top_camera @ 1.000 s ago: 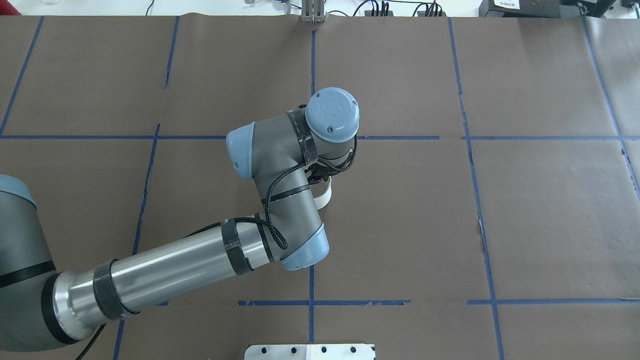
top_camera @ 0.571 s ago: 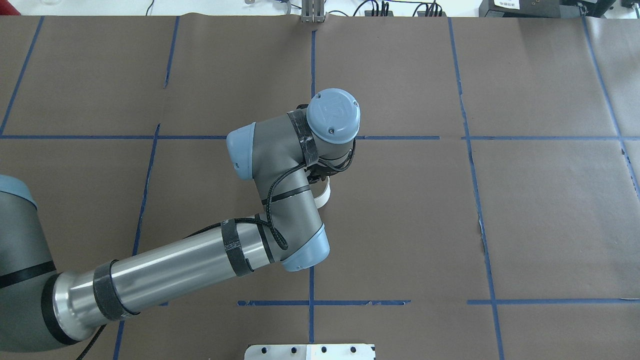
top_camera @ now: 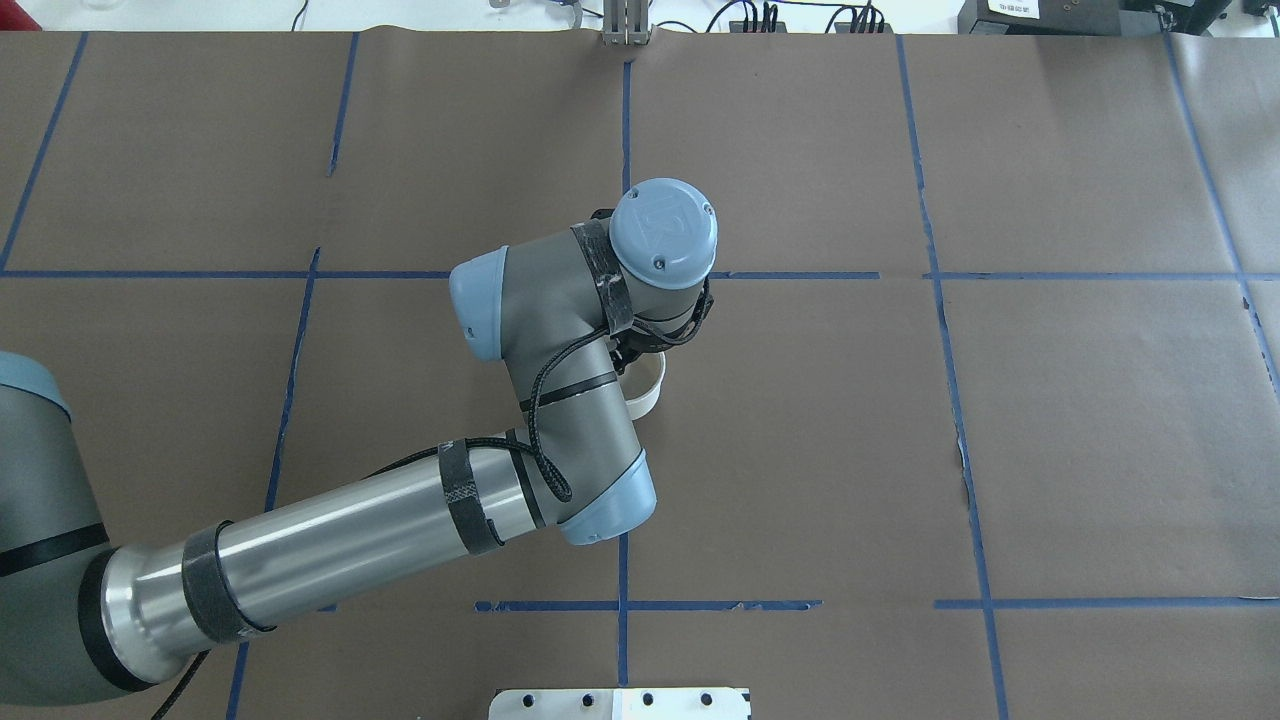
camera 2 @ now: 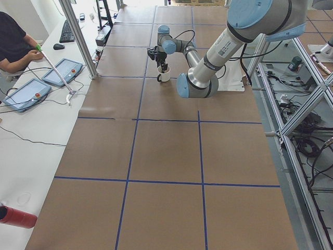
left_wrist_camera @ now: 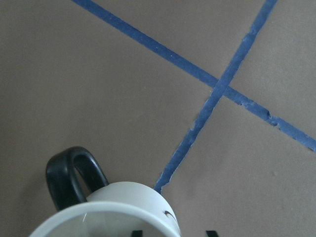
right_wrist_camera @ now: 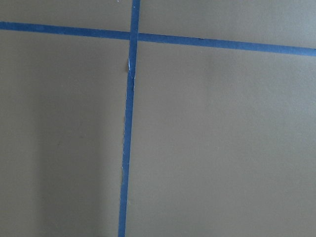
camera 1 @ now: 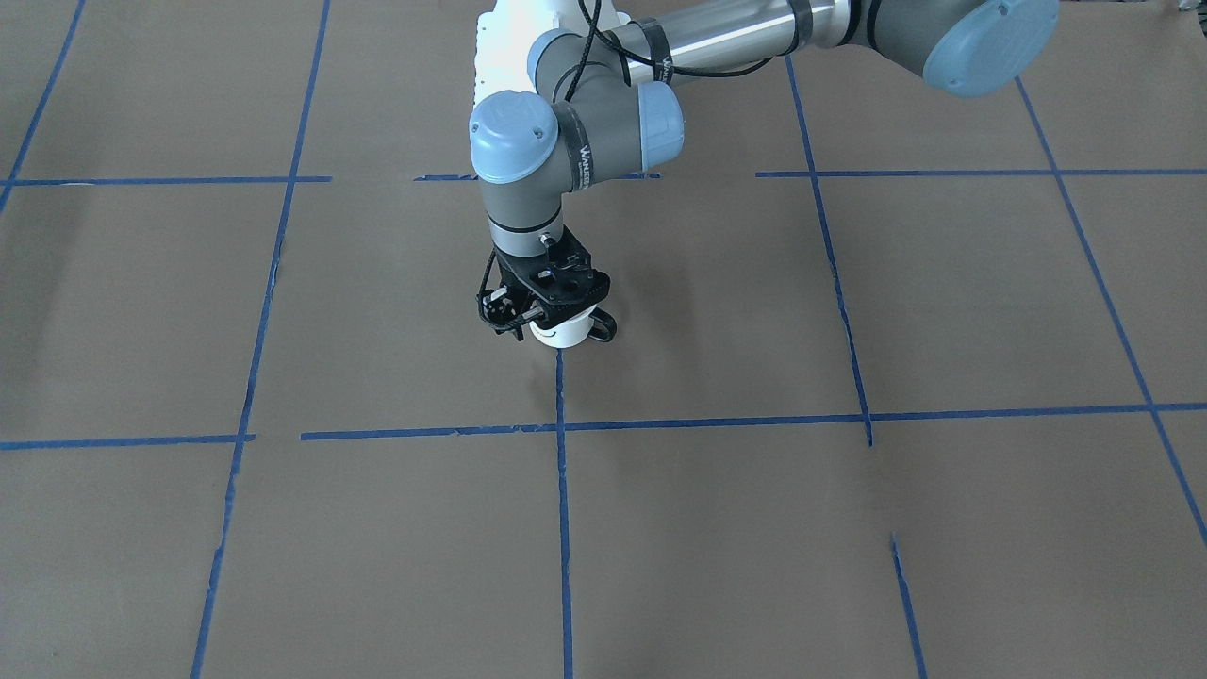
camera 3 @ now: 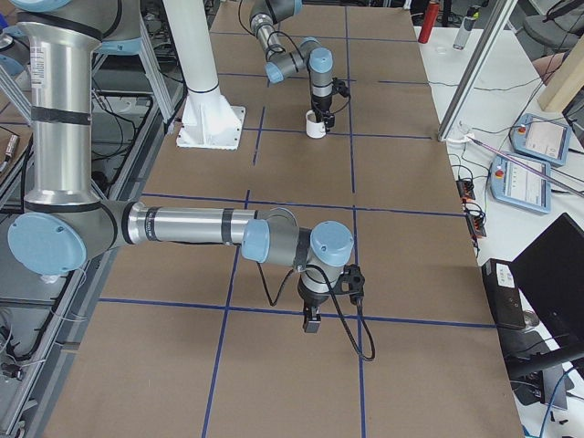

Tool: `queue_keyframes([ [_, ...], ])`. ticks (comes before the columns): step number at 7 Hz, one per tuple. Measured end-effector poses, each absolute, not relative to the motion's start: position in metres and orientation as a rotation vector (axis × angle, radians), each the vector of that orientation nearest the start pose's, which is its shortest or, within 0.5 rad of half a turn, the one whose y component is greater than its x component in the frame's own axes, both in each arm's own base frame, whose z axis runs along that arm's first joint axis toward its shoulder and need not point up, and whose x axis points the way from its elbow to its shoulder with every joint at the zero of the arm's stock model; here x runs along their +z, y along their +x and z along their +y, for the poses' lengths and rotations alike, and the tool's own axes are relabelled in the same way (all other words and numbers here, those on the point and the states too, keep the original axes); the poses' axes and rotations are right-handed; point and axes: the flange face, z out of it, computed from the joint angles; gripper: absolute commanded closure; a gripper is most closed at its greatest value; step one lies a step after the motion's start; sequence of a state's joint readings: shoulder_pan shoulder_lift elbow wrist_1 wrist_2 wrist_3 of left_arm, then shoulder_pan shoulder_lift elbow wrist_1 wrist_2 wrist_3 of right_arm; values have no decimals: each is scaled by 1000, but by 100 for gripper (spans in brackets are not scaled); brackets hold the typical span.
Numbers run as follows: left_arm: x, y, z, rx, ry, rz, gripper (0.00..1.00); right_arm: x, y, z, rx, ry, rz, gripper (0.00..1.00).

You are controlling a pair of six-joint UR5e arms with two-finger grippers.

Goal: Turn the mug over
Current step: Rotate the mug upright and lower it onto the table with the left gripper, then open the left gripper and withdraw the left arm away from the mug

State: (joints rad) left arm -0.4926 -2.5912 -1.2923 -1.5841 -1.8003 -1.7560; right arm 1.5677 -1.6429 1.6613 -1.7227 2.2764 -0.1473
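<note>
The white mug with its black loop handle stands upright, mouth up, at or just above the brown table near its middle. My left gripper comes straight down onto its rim and is opening to let go of the mug's wall. The left wrist view shows the rim and handle close below the camera. In the overhead view only a white arc of the mug shows beside the wrist. My right gripper hangs low over bare table far from the mug; I cannot tell whether it is open.
Blue tape lines cross the brown paper table cover. The white robot base stands near the mug's side of the table. A metal post is at the far edge. Operators' tablets lie on a side table.
The mug is now being let go by my left gripper, and the left wrist has shifted slightly. Its rim now shows as a rounder arc.
</note>
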Motion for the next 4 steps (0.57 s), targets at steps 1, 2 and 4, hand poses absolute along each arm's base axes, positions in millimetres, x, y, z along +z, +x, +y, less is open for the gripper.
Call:
queue_keyframes([
  [1,107,631,-466,-534,-91,794,0,668,67,-450,-97,-77,-712,0],
  [2,89,612,-461,-515,-75,807,0,668,67,-450,-97,-77,-712,0],
  [4,70,554,-464,-466,-12,859,0,668,67,-450,-97,-77,-712,0],
])
